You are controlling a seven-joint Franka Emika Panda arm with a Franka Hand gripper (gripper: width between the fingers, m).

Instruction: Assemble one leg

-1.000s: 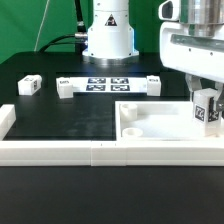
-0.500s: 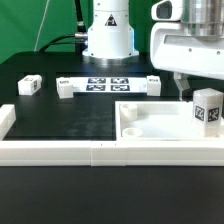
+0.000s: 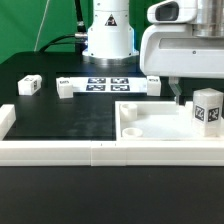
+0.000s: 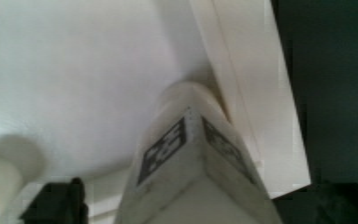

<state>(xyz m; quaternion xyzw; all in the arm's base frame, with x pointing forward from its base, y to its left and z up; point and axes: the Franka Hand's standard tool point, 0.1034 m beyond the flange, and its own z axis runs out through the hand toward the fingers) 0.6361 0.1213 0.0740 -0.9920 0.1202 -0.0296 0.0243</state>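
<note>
Robotics lab, black table (image 3: 60, 120), tagged marker board (image 3: 105, 84), green backdrop (image 3: 35, 25)

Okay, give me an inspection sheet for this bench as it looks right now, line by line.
Surface: black table, white rails along its near edge.
Job's things: one leg upright at the panel's corner on the exterior view's right; three more legs lie near the marker board.
Clutter: nothing seen.
Grippers: gripper beside the upright leg, apart from it, holding nothing; open.
Cables: dark cable behind the robot base.
Surroundings: green backdrop.
</note>
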